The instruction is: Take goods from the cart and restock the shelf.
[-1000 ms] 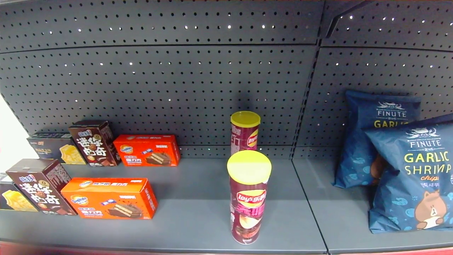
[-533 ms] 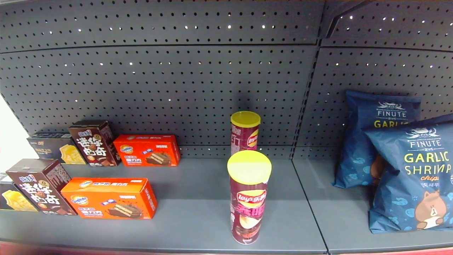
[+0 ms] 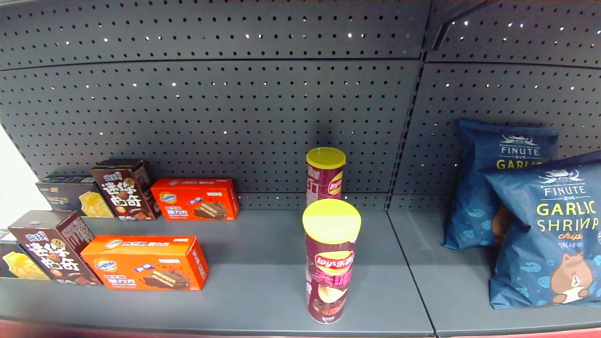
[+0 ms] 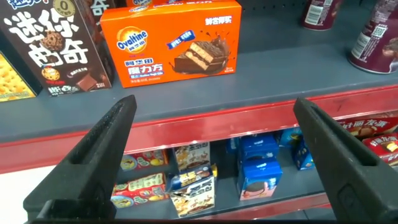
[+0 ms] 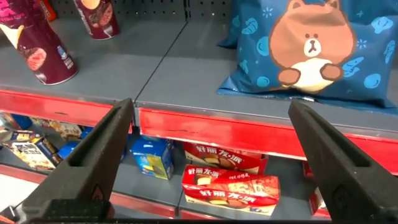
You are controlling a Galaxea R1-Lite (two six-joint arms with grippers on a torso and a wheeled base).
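Observation:
On the grey shelf (image 3: 263, 281) stand two maroon chip cans with yellow lids, one at the front (image 3: 330, 263) and one behind it (image 3: 325, 176). Orange wafer boxes (image 3: 145, 263) and dark cookie boxes (image 3: 54, 253) line the left part. Blue garlic shrimp chip bags (image 3: 544, 234) lean at the right. My left gripper (image 4: 217, 155) is open in front of the shelf's red edge (image 4: 205, 121), facing an orange box (image 4: 171, 40). My right gripper (image 5: 211, 162) is open too, before the red edge (image 5: 249, 134), between a chip can (image 5: 40, 53) and a bear-printed bag (image 5: 311, 46).
A perforated grey back panel (image 3: 235, 117) rises behind the goods. Free shelf room lies between the orange boxes and the cans, and between the cans and the bags. A lower shelf holds blue boxes (image 4: 258, 174) and red packs (image 5: 230, 180).

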